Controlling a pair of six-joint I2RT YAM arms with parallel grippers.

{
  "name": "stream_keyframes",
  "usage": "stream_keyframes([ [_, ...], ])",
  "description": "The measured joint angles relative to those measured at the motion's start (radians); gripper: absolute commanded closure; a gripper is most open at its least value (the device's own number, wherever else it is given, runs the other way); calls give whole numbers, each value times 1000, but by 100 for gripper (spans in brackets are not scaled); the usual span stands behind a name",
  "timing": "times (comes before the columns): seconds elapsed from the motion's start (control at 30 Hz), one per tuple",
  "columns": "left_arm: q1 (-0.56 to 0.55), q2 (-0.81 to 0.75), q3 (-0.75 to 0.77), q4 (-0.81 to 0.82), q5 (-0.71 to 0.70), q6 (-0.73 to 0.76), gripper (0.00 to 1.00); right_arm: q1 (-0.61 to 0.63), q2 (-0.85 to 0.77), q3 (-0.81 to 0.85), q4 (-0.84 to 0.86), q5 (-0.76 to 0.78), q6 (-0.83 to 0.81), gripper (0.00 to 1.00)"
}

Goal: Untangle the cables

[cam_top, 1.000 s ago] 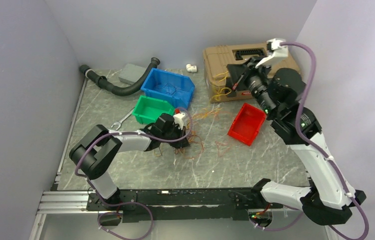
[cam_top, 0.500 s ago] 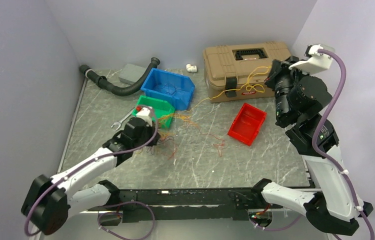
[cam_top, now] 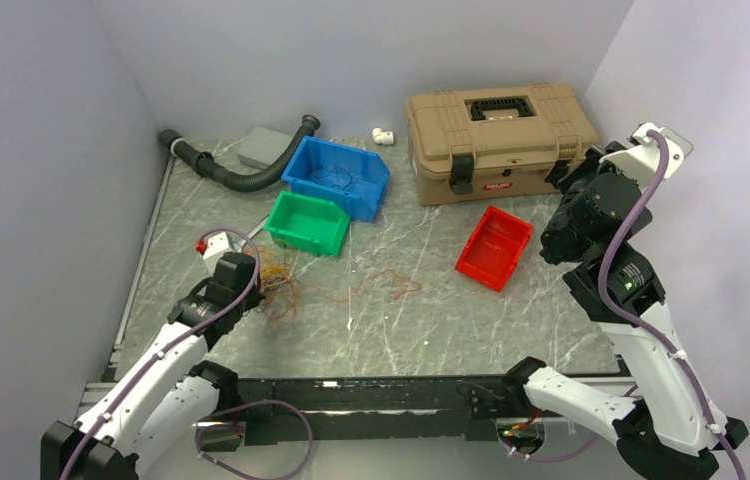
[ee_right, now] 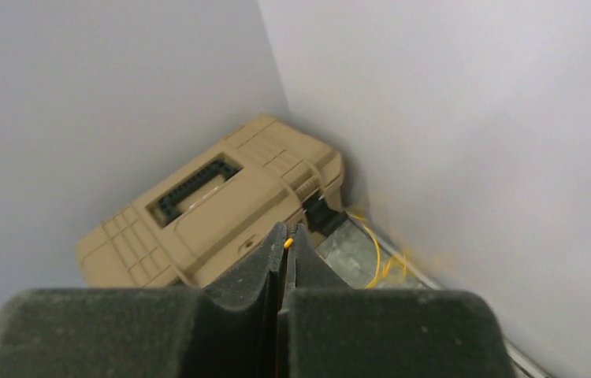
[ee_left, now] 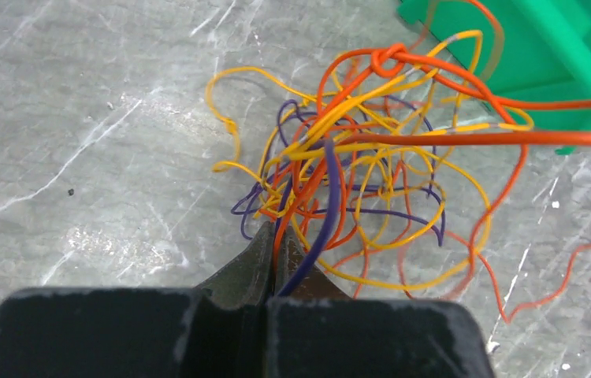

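A tangled bunch of orange, yellow and purple cables (cam_top: 279, 290) lies on the table near the green bin; the left wrist view (ee_left: 371, 157) shows it close up. My left gripper (cam_top: 257, 287) is at the bunch's left edge, with its jaws (ee_left: 278, 236) shut on orange and purple strands. One loose orange cable (cam_top: 383, 285) trails right across the table. My right gripper (cam_top: 563, 178) is raised beside the tan toolbox near the right wall. It (ee_right: 286, 236) is shut on a yellow cable whose tip shows between the jaws. More yellow cable (ee_right: 375, 264) hangs toward the floor by the wall.
A green bin (cam_top: 306, 222) and a blue bin (cam_top: 336, 175) stand behind the bunch. A red bin (cam_top: 494, 247) sits at centre right, the tan toolbox (cam_top: 496, 125) at back right. A black corrugated hose (cam_top: 241, 178), a grey box (cam_top: 266, 147) and a white fitting (cam_top: 383, 135) lie at the back.
My left gripper dragged the bunch left. My right gripper swung right toward the wall, pulling a yellow cable out of the bunch.
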Motion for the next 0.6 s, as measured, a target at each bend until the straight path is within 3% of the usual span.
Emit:
stream_keyframes([
  [0.27, 5, -44, 0, 95, 171, 108, 100, -8, 54, 15, -188, -232, 156, 100],
  [0.6, 5, -106, 15, 139, 305, 213, 100, -168, 199, -107, -289, -580, 307, 100],
])
